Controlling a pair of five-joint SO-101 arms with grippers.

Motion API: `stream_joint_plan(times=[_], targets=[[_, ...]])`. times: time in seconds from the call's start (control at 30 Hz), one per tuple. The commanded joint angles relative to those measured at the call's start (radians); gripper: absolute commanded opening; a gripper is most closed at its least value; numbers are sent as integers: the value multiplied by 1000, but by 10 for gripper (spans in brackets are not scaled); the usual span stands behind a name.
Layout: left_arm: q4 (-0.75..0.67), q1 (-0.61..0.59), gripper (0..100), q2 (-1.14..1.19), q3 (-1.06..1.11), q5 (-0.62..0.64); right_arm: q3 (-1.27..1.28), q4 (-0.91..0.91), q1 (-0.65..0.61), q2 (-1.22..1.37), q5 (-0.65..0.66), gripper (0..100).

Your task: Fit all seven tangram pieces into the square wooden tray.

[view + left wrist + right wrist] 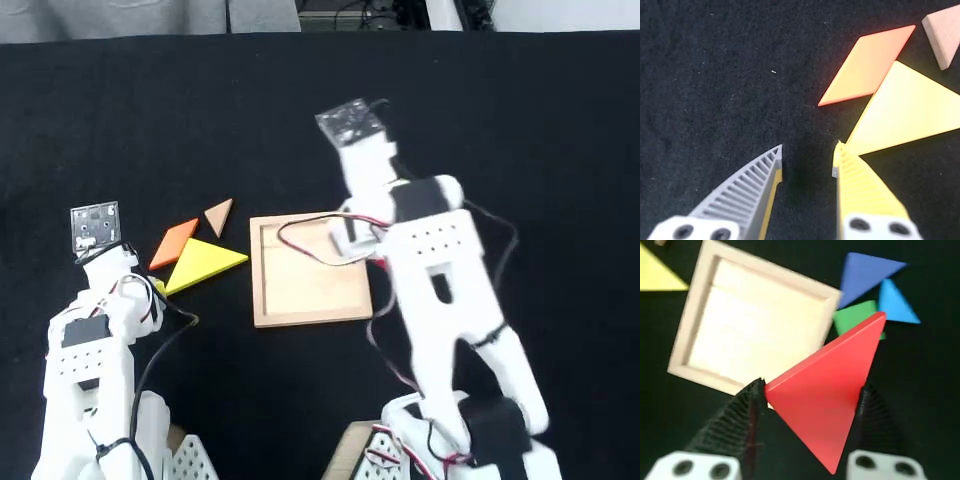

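Two claws: right claw [812,387] clenched on red triangle [825,390] over tray [686,327] edge, left claw [808,147] released beside yellow triangle [905,110].

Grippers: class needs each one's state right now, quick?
Left gripper: open, holding nothing.
Right gripper: closed on the red triangle.

You worked on a table covered by a black cloth [520,120]. Beyond its far edge you had grey fabric [110,15] and dark cables [370,12].
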Motion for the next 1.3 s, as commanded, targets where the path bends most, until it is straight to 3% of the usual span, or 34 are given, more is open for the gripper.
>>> stream_joint_plan(times=[0.0,0.07,0.27,0.43,0.57,0.77,0.87,1.0,1.17,1.27], targets=[[-17,-5,176,-15,-5,11,-62,12,-130,81,-18,170],[-17,-5,176,-15,-5,11,-67,6,-193,136,21,170],[-17,-5,176,-15,-5,11,-67,-48,-290,245,402,170],[-43,-5,175,-15,4,11,-67,-161,-287,265,471,170],[-83,-4,174,-23,28,12,-76,-207,-287,263,311,170],[-86,4,174,-23,28,14,-82,-230,-224,271,-247,170],[-86,35,174,-25,33,9,-84,-232,-209,268,-446,170],[-86,36,174,-25,35,9,-82,-232,-213,271,-563,172],[-86,38,174,-25,33,9,4,-244,-212,271,-606,170],[-86,38,174,-25,33,9,56,-288,-204,271,-824,169]])
